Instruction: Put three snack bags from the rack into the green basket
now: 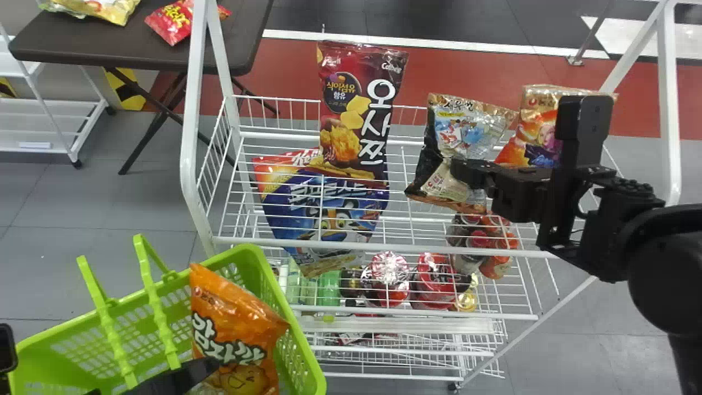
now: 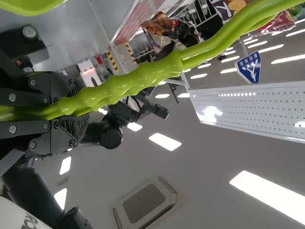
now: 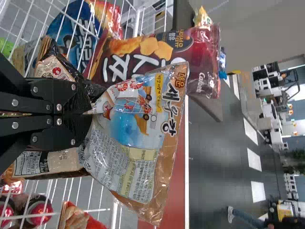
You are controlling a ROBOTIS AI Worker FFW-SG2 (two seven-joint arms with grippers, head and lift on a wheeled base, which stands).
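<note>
Grey floor (image 1: 581,351) — snack bag (image 1: 466,129) in right gripper (image 1: 463,173)

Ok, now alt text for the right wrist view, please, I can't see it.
The right gripper pinches a silver-and-brown snack bag at the white wire rack. A dark red snack bag and a blue one are nearby, with dark floor beyond.

I read the basket (image 1: 311,351) as lime green, lattice-patterned. By its right edge: orange bag (image 1: 236,318), smiling face printed low. At the far edge of the white rack (image 1: 189,109): dark-red bag (image 1: 359,104) — yellow chip print. Toward the right edge: brown-edged bag (image 3: 126,131) — light-blue panel, red shrimp.
</note>
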